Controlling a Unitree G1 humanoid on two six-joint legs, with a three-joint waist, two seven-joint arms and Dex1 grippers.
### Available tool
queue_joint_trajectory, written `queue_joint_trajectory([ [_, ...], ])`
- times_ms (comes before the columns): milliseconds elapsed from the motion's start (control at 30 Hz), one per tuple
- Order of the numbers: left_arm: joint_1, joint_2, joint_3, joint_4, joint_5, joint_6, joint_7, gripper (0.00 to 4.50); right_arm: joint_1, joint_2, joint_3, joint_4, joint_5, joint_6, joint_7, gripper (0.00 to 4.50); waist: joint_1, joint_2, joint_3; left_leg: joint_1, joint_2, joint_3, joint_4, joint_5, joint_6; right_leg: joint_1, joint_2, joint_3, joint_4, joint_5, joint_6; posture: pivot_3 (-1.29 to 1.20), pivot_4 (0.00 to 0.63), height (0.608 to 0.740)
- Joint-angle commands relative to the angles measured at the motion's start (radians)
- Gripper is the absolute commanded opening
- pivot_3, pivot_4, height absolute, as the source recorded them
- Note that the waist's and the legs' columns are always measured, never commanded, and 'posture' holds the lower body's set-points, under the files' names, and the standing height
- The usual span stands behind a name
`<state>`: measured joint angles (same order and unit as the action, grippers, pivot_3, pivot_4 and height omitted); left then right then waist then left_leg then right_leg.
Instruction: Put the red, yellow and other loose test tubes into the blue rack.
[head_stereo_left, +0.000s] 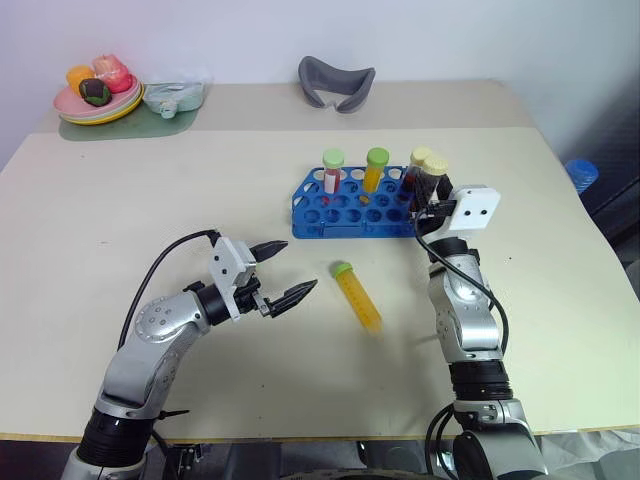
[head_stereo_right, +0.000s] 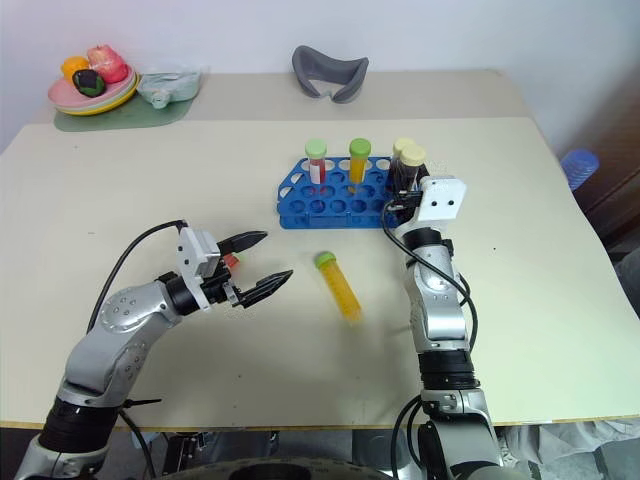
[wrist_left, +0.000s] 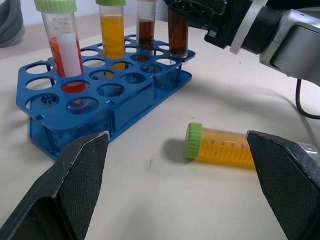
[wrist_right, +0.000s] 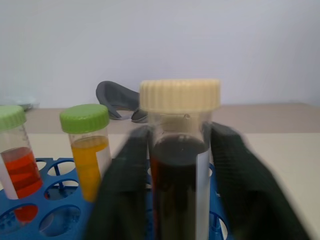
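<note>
The blue rack (head_stereo_left: 318, 218) stands past the table's middle. In it stand a red tube with a green cap (head_stereo_left: 332, 172), an orange-yellow tube with a green cap (head_stereo_left: 375, 168) and a dark tube with a pale-yellow cap (head_stereo_left: 421, 162). My right gripper (wrist_right: 177, 137) is at the rack's right end. Its fingers (wrist_right: 235, 180) are closed on another dark tube (wrist_right: 177, 185), which is not yet down in its hole. Another yellow tube with a green cap (head_stereo_left: 359, 298) lies loose on the table in front of the rack. My left gripper (head_stereo_left: 300, 266) hovers open to its left, holding nothing.
A plate of toy fruit (head_stereo_left: 95, 98) on a green mat and a clear packet (head_stereo_left: 172, 97) sit at the back left. A grey curved object (head_stereo_left: 336, 82) lies at the back centre. A blue-capped bottle (head_stereo_left: 580, 175) stands beyond the table's right edge.
</note>
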<state>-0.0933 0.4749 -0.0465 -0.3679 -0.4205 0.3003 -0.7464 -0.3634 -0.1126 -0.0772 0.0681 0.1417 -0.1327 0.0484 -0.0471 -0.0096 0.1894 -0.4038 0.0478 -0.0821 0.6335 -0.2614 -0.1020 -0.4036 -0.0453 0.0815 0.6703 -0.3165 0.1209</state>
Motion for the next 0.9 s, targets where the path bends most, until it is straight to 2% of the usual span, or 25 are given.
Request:
queue_joint_trajectory([
  [33, -0.016, 0.004, 0.005, -0.045, -0.003, 0.005, 0.008, 4.5, -0.028, 0.003, -0.009, -0.033, -0.011, -0.012, -0.004, 3.77, 0.0, 0.0, 0.0, 0.0, 0.0, 0.0, 0.0, 0.0, 0.0, 0.0, 0.0, 0.0, 0.0, 0.0, 0.0, 0.0, 0.15, 0.74],
  [67, -0.016, 0.005, 0.007, -0.047, -0.004, 0.007, 0.011, 4.5, -0.028, -0.002, -0.011, -0.051, -0.016, -0.007, -0.008, 4.27, 0.0, 0.0, 0.0, 0.0, 0.0, 0.0, 0.0, 0.0, 0.0, 0.0, 0.0, 0.0, 0.0, 0.0, 0.0, 0.0, 0.15, 0.74],
  [100, -0.016, 0.006, 0.008, -0.049, -0.004, 0.01, 0.013, 4.5, -0.028, -0.005, -0.013, -0.064, -0.018, -0.003, -0.009, 4.43, 0.0, 0.0, 0.0, 0.0, 0.0, 0.0, 0.0, 0.0, 0.0, 0.0, 0.0, 0.0, 0.0, 0.0, 0.0, 0.0, 0.15, 0.74],
  [267, -0.013, 0.025, 0.043, -0.041, 0.001, 0.01, 0.026, 4.5, -0.002, -0.097, -0.082, -0.267, 0.026, 0.136, 0.008, 4.43, 0.002, 0.0, 0.0, 0.0, 0.0, 0.0, 0.0, 0.0, 0.0, 0.0, 0.0, 0.0, 0.0, 0.0, 0.0, 0.0, 0.15, 0.74],
  [400, -0.036, 0.065, 0.092, -0.008, -0.001, 0.023, 0.037, 4.5, 0.05, -0.279, -0.13, -0.49, 0.205, 0.414, 0.161, 4.43, 0.005, 0.0, 0.0, -0.001, 0.0, 0.0, 0.0, 0.0, 0.0, 0.0, 0.0, 0.0, -0.001, 0.0, 0.0, 0.0, 0.15, 0.74],
  [533, -0.093, 0.119, 0.142, 0.033, -0.027, 0.069, 0.02, 4.5, 0.149, -0.538, -0.193, -0.736, 0.561, 0.772, 0.348, 4.43, 0.003, 0.001, 0.0, 0.001, 0.0, -0.001, 0.0, 0.0, 0.001, 0.001, 0.0, 0.0, -0.001, 0.0, 0.0, 0.0, 0.15, 0.74],
  [633, -0.118, 0.153, 0.147, 0.057, -0.023, 0.092, 0.002, 4.5, 0.179, -0.657, -0.214, -0.82, 0.698, 0.904, 0.385, 4.43, -0.001, 0.001, 0.0, 0.004, 0.0, -0.001, -0.001, -0.001, 0.001, 0.004, 0.001, 0.0, -0.002, 0.0, 0.0, 0.0, 0.15, 0.74],
  [733, -0.149, 0.172, 0.152, 0.07, -0.024, 0.113, 0.0, 4.5, 0.174, -0.741, -0.183, -0.864, 0.792, 1.04, 0.365, 4.43, 0.003, 0.001, 0.0, 0.009, 0.0, -0.001, -0.001, -0.001, 0.002, 0.011, 0.0, 0.0, -0.004, 0.0, 0.0, 0.0, 0.15, 0.74],
  [900, -0.151, 0.198, 0.138, 0.024, -0.012, 0.135, -0.004, 4.5, 0.074, -0.715, -0.1, -0.851, 0.963, 1.217, 0.206, 4.43, 0.001, -0.001, 0.0, 0.011, 0.0, 0.0, -0.001, -0.001, 0.003, 0.013, 0.0, 0.0, -0.005, 0.0, 0.0, 0.0, 0.15, 0.74],
])
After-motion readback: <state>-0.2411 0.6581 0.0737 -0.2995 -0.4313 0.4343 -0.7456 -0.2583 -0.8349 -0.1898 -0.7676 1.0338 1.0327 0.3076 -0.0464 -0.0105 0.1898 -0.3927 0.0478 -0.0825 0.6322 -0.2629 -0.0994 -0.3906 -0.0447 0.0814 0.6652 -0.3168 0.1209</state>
